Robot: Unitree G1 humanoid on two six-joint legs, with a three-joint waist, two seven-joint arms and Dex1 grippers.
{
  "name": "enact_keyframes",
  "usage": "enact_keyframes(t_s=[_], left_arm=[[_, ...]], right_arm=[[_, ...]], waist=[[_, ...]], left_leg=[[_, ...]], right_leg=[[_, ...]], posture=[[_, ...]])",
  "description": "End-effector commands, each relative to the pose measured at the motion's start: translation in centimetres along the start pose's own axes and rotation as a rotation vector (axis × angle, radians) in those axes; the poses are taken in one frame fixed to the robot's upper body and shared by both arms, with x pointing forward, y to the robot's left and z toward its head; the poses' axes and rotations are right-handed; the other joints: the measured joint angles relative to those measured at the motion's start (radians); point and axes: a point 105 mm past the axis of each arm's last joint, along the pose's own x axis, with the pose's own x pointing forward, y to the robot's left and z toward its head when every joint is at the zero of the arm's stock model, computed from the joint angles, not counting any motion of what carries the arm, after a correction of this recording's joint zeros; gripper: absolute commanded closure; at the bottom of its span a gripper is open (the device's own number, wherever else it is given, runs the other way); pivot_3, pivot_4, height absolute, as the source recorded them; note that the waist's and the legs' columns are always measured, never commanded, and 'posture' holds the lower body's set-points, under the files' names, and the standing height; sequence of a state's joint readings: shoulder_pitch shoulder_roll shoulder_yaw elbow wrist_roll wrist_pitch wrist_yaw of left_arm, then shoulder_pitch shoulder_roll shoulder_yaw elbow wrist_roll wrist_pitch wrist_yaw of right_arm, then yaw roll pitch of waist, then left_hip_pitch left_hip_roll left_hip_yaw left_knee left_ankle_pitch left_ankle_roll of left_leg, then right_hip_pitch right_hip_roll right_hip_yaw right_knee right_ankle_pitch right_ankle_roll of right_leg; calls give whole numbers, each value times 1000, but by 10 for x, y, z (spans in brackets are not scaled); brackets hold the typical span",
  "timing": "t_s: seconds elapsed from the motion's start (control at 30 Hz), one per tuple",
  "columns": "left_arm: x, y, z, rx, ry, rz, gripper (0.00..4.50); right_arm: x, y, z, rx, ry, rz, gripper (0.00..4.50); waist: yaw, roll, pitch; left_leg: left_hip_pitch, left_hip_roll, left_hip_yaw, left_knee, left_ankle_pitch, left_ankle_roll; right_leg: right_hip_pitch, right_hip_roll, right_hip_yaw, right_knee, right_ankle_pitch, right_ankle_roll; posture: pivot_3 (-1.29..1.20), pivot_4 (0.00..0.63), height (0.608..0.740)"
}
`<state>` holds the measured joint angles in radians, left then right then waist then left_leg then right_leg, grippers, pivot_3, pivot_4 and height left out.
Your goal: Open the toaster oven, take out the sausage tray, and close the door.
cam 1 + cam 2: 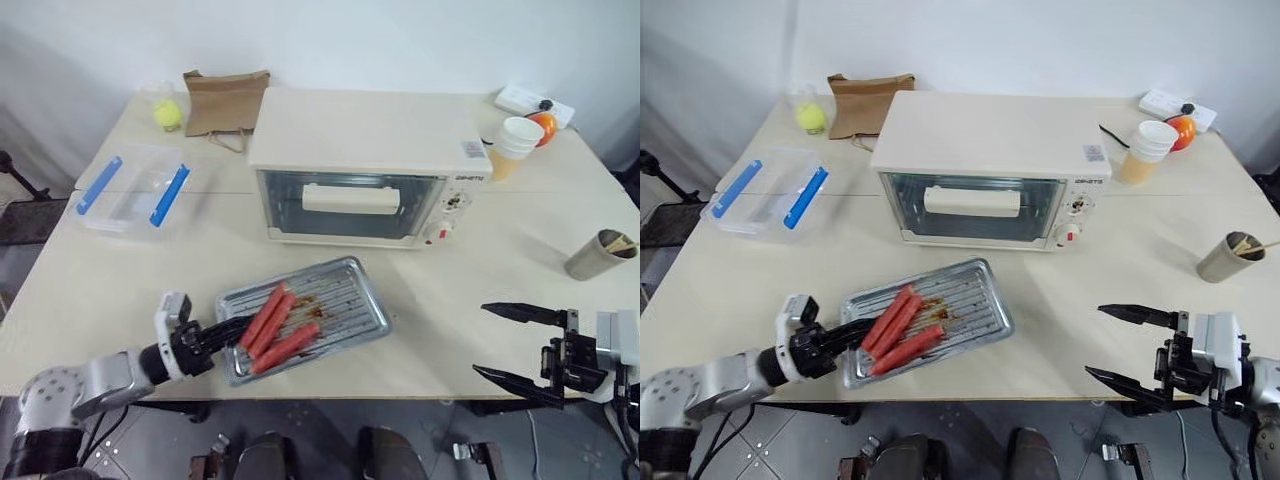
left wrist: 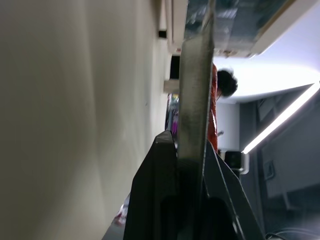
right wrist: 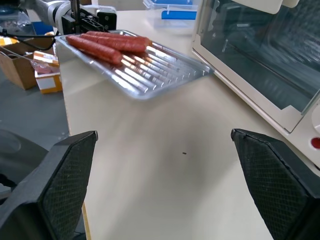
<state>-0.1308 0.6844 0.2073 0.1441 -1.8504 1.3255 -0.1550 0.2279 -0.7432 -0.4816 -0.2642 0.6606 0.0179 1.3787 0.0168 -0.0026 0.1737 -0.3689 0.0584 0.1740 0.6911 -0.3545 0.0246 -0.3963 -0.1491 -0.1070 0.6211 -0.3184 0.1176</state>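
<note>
Gripping the tray (image 1: pixel 305 318) at the bench's front edge, your left gripper (image 1: pixel 232 330) should move it rightward next; door (image 1: pixel 350 205) looks closed, right gripper (image 1: pixel 520 345) gapes empty.

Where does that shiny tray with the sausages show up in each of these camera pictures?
Left eye view: the sausage tray is held above the table in front of the toaster oven.
Right eye view: same spot, left gripper clamped on its near-left rim.
Left wrist view: seen edge-on between the gripper's fingers.
Right wrist view: far across the table.
Shared landmark: the toaster oven's glass front.
</note>
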Motion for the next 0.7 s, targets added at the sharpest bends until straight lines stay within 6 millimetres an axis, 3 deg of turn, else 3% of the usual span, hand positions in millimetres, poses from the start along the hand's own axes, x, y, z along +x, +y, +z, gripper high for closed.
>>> enact_keyframes(t_s=[0.03, 0.27, 0.47, 0.7], left_arm=[[24, 12, -5, 2, 79, 42, 4500], [61, 19, -5, 51, 191, 116, 4500], [81, 28, -9, 62, 272, 199, 4500], [103, 23, -3, 77, 257, 181, 4500]], right_arm=[[-6, 0, 12, -55, 4, -21, 20], [-12, 5, 9, -38, 35, -45, 20], [-10, 7, 11, -37, 32, -48, 20], [-6, 6, 11, -35, 29, -43, 20]], waist=[[16, 4, -2], [55, 7, -4], [64, 10, -5], [68, 16, -9]], left_leg=[[0, -1, 0, 0, 0, 1], [0, -15, -6, 0, 2, 3], [-1, -25, -8, 0, 2, 5], [0, -34, -15, -2, 2, 7]], right_leg=[[1, -1, 0, 0, 0, 0], [5, -14, 2, -1, 5, 8], [8, -22, 2, -6, 11, 20], [19, -31, -4, -21, 16, 29]], posture=[[0, 150, 740], [0, 150, 740], [0, 150, 740], [0, 150, 740]])
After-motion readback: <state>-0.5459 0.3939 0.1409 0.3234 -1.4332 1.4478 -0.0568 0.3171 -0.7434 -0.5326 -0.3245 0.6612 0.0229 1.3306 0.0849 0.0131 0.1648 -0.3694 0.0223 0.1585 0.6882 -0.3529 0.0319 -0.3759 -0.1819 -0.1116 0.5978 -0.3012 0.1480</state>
